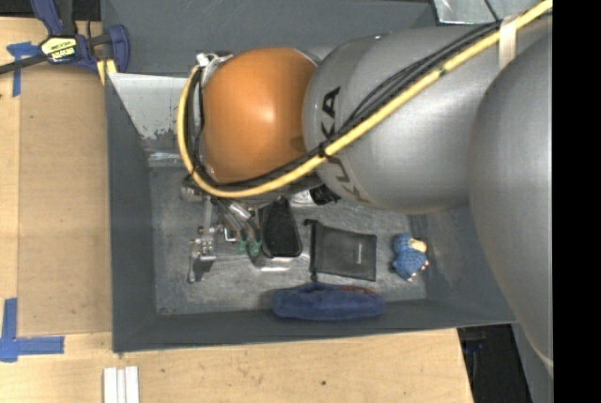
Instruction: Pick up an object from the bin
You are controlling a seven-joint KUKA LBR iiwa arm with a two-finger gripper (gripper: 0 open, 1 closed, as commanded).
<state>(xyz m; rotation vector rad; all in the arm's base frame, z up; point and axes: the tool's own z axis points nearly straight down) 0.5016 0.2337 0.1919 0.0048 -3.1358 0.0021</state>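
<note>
Hanging low in the grey bin (131,204) | end effector (211,246) spread or pressed: cannot tell | black square pouch (343,253) is lying near, blue cloth (327,302) beyond.

A grey metal bin (131,232) carries a few loose items on its scuffed floor: a flat black square case (343,253) near the middle, a small blue-and-yellow toy (408,257) just right of it, and a long dark-blue bundle (327,302) against the lower wall.
</note>
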